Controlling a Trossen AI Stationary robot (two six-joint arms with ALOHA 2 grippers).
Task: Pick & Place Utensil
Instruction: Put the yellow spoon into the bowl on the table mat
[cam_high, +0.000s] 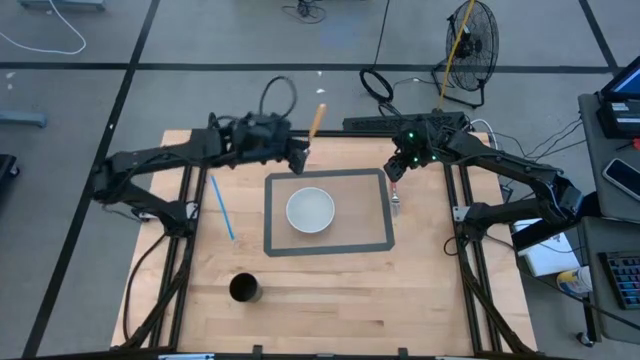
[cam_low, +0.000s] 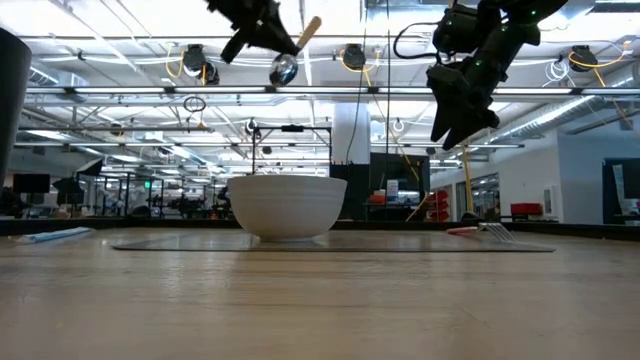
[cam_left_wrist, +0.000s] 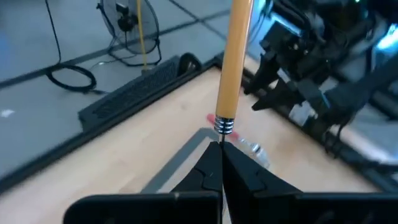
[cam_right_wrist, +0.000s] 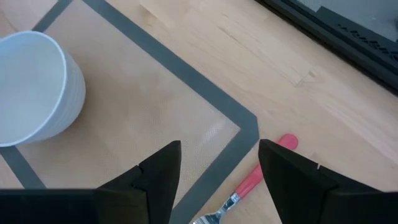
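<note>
A spoon with a wooden handle (cam_high: 316, 118) and a metal bowl (cam_low: 284, 68) is up in the air over the mat's far left corner, in my left gripper (cam_high: 298, 155), which is shut on it. My right gripper (cam_right_wrist: 219, 149) hangs open above the mat's far right corner (cam_right_wrist: 249, 127). Below it, a fork with a pink handle (cam_right_wrist: 258, 180) lies flat on the table just off the mat's right edge (cam_high: 397, 200). A white bowl (cam_high: 310, 210) stands in the middle of the grey-bordered mat (cam_high: 375, 243). My left gripper pinches the spoon between its two fingers at the metal neck (cam_left_wrist: 224, 129), just below the wooden handle (cam_left_wrist: 233, 68). The handle sticks out past the fingertips, slanting up toward the table's far side. The spoon is lifted clear, tilted, with its bowl lowest.
A black cup (cam_high: 245, 289) stands near the table's near left part, and a blue stick (cam_high: 221, 207) lies left of the mat. Bare wood lies on the near side of the mat. A fan and cables sit on the floor beyond the far edge.
</note>
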